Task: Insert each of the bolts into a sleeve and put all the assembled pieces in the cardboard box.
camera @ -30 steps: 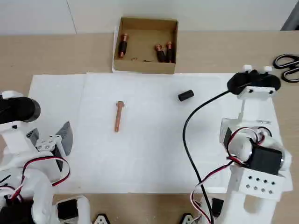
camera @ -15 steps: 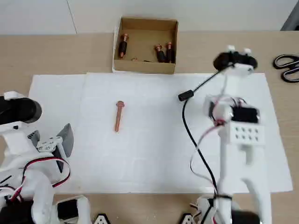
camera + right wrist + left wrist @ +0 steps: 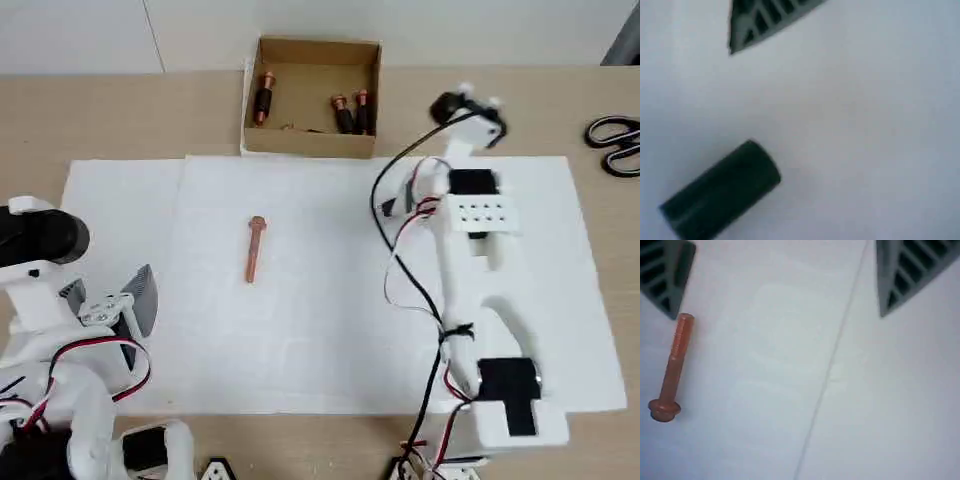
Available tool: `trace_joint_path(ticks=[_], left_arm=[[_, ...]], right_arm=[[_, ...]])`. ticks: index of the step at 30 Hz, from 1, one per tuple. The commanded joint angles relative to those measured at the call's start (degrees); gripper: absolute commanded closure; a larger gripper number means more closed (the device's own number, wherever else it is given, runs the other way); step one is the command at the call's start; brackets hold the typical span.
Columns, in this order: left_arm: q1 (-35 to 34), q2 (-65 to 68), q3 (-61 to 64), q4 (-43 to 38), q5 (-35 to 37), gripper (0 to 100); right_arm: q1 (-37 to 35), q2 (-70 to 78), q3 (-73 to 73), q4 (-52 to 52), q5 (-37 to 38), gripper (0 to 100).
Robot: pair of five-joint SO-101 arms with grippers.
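A copper bolt (image 3: 255,248) lies loose on the white paper, left of centre. My left gripper (image 3: 130,300) rests at the near left, open and empty. In the left wrist view the bolt (image 3: 671,371) lies just beyond one of the gripper's (image 3: 777,314) fingertips. My right arm (image 3: 470,210) stretches out over the paper's far right. Its wrist view shows the black sleeve (image 3: 722,200) lying on its side, apart from one grey finger (image 3: 765,25), with nothing gripped. The cardboard box (image 3: 320,42) at the back holds three assembled pieces (image 3: 343,113).
White paper (image 3: 300,330) covers the working area on a wooden table. Black scissors (image 3: 615,140) lie at the far right edge. The right arm's cables (image 3: 400,270) trail across the paper.
The right arm has swung from the near right and stretched forward and left, and now covers the sleeve in the high view. The left arm and the bolt have stayed put.
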State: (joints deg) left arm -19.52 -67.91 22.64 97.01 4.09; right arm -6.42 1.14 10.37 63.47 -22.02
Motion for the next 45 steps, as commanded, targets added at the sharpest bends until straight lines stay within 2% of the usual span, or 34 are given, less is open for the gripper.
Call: trace_joint_path(ticks=[1, 7, 17, 45], left_arm=[[-0.26, 0.00, -0.31, -0.09, -0.44, 76], [-0.26, 0.00, -0.22, 0.09, -0.44, 76], [-0.09, 0.00, 0.84, 0.00, -0.44, 76], [0.00, 0.00, 0.92, 0.00, -0.44, 76]], right_arm=[[-3.21, -0.40, -3.25, -0.92, -0.79, 79.4], [-4.88, 1.01, -2.99, -8.66, -1.05, 79.4], [-4.79, 9.80, -3.34, -15.87, -11.60, 79.4], [-0.66, 19.65, -3.43, -26.77, -12.04, 79.4]])
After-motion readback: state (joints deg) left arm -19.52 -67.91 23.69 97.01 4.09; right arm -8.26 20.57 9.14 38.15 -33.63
